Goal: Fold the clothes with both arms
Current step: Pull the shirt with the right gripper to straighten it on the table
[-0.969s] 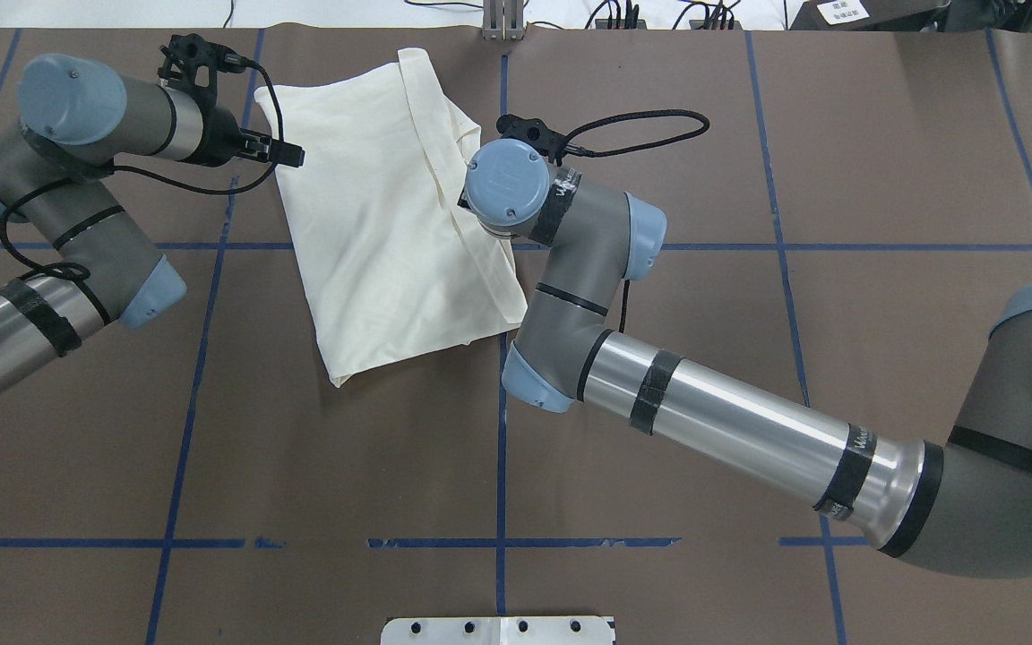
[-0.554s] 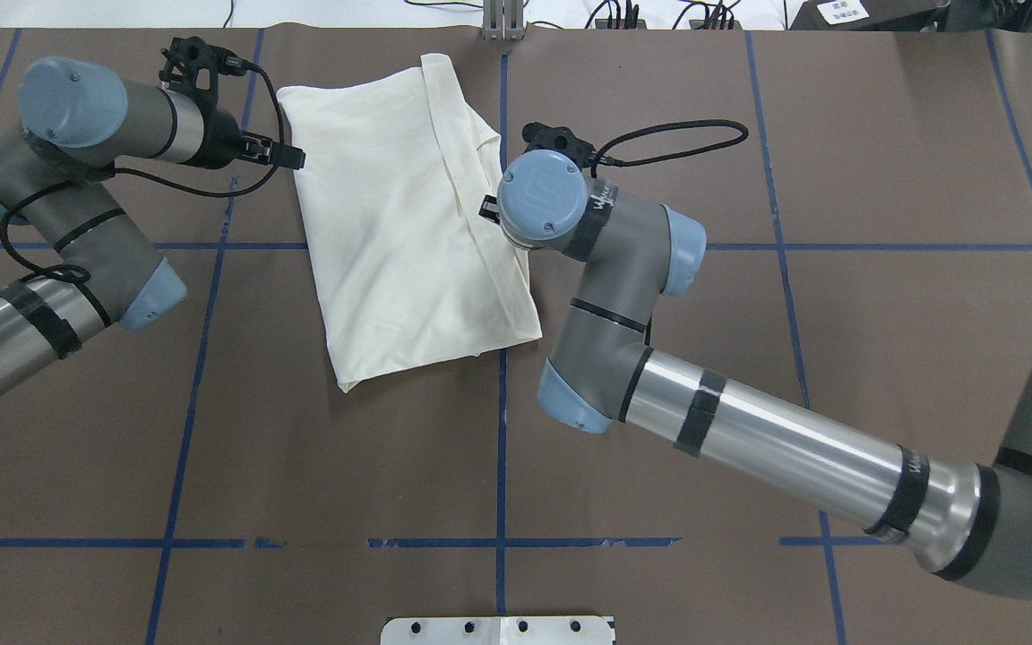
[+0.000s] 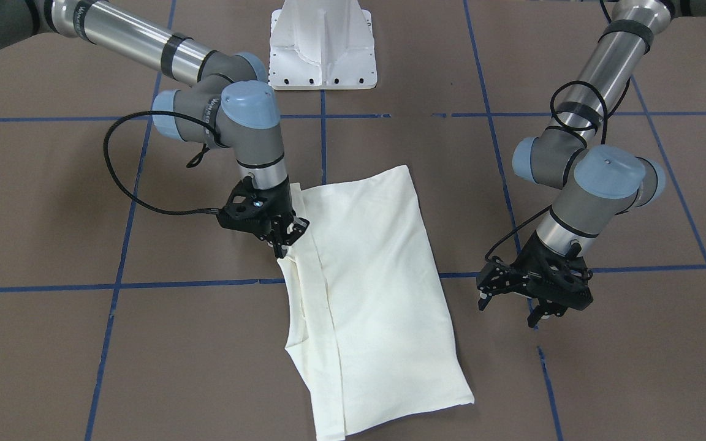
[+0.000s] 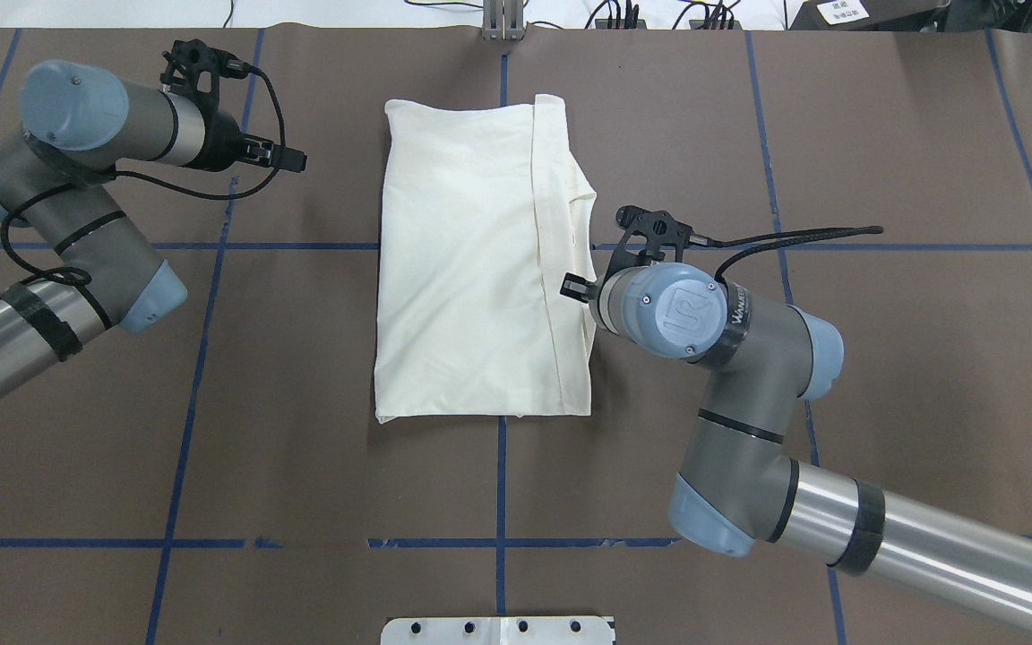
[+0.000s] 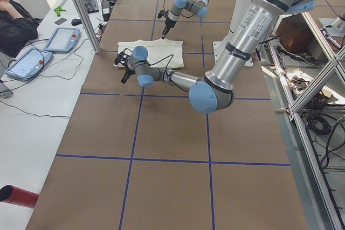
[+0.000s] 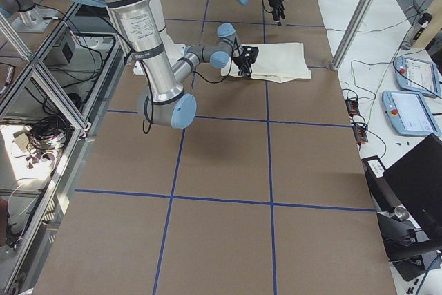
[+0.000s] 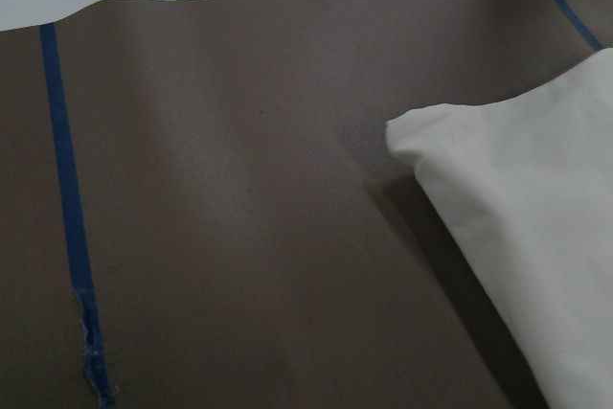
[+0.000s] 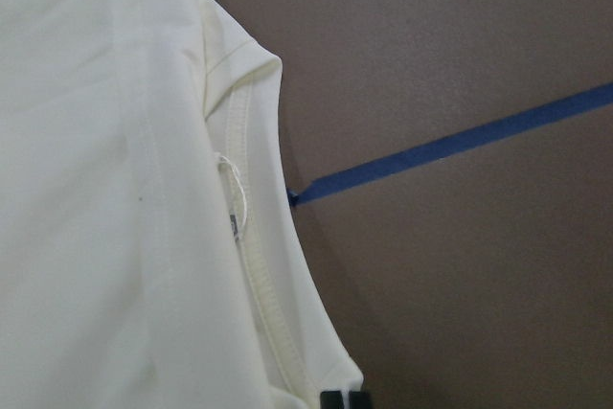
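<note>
The clothes are one cream shirt (image 4: 471, 269), folded into a rough rectangle with its plain side up, lying on the brown table across the centre line. My right gripper (image 3: 284, 240) is shut on the shirt's right edge (image 3: 304, 269); in the overhead view the wrist hides most of it. The right wrist view shows the ribbed collar (image 8: 259, 265) beside a folded hem. My left gripper (image 3: 509, 309) hangs open over bare table, well apart from the shirt (image 3: 377, 294), with nothing in it. A corner of the shirt (image 7: 517, 198) shows in the left wrist view.
A white pedestal base (image 3: 322, 49) stands at the robot's side of the table. Blue tape lines (image 4: 211, 245) grid the brown table cover. A metal post (image 4: 503, 20) rises at the far edge. A seated person (image 5: 13, 25) and tablets lie beyond that edge.
My right gripper has dragged the shirt rightward and toward the robot, turning it from slanted to square with the tape lines. The left arm has stayed put, now farther from the shirt.
</note>
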Robot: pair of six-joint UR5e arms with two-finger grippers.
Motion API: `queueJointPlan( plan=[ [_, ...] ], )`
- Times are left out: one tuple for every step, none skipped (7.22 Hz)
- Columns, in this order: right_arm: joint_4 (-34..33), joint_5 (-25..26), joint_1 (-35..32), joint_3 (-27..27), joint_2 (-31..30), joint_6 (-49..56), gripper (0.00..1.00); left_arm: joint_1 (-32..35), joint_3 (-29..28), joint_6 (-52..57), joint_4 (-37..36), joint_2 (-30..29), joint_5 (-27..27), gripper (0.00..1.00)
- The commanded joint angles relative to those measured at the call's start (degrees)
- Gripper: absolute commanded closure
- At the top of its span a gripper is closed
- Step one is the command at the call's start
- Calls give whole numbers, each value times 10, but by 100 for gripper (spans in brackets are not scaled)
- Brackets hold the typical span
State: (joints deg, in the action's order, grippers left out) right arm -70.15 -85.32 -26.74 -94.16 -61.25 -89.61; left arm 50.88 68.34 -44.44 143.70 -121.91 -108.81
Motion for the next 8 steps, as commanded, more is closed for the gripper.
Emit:
queueJointPlan(
  plan=[
    [0,10,11,-25,-25,7,1,-1,0,0,3,0,0,0],
    [-4,-15,-4,-47,-23,40,0,-1,1,-1,3,0,0,0],
    [-33,-61,-17,-91,-23,134,0,-1,10,1,2,0,-1,0],
    [-58,-52,-3,-109,-23,161,0,2,33,3,-8,3,-9,0],
    [-61,-29,5,-130,-12,162,0,3,63,8,-10,38,-38,0],
    [-63,-12,21,-140,-6,147,0,11,98,10,-10,74,-57,0],
    [-57,40,51,-141,-5,134,0,16,132,10,-10,109,-62,0],
    [-57,113,84,-136,1,126,0,16,151,23,-10,131,-63,0]
  ],
)
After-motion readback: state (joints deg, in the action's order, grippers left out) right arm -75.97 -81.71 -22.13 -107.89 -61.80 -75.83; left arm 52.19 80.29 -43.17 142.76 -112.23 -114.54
